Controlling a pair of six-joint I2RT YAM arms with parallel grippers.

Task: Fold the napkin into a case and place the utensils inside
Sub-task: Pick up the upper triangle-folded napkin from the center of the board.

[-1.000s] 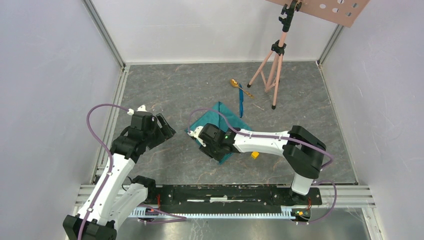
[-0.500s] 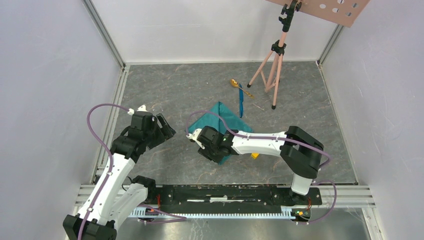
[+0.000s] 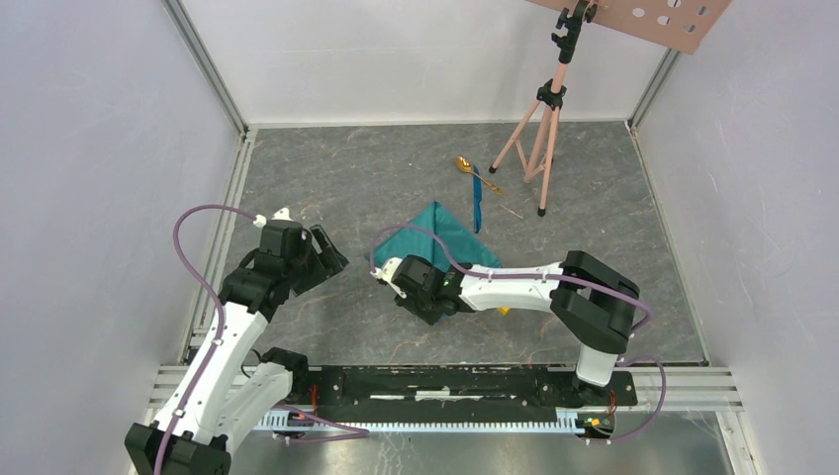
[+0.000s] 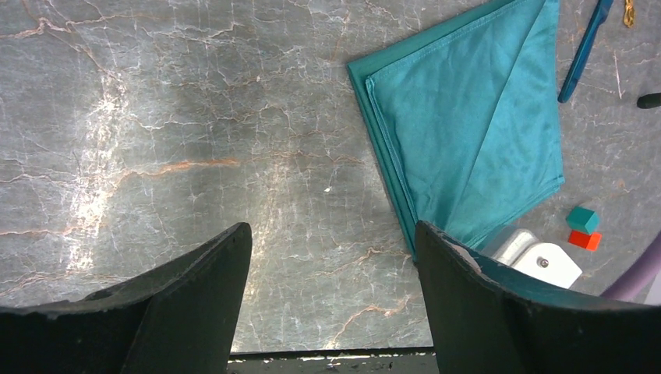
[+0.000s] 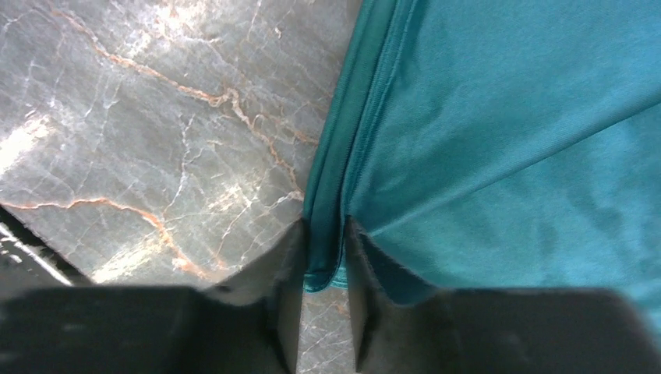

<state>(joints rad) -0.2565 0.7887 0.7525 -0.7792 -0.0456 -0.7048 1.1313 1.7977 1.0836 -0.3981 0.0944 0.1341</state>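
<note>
Right wrist view has my right claw [image 5: 323,257] clenched on the near folded edge of the napkin [image 5: 507,156]. The doubled teal hem runs down between my two fingers [image 5: 284,265], which press it from both sides just above the marble surface [image 5: 140,117]. From above, the cloth lies mid-surface as a flat, doubled, four-sided shape, not yet the narrow case the task wants. The utensils wait just beyond its far corner: the gold spoon [image 3: 462,164] and the blue knife [image 3: 477,198], close together near a tripod [image 3: 539,129] foot. My left claw [image 4: 331,230] is released, fingers spread wide, hovering over bare surface to the left of the cloth and touching nothing

I judge the step in hand to be the folding itself, with the loading of the utensils not begun. The next move calls for raising this hem just clear of the surface and carrying it across the cloth, then laying it down parallel to the long edge. The layers look free to slide, so a slow, low sweep seems wise, perhaps with my left claw pinning the opposite side
</note>
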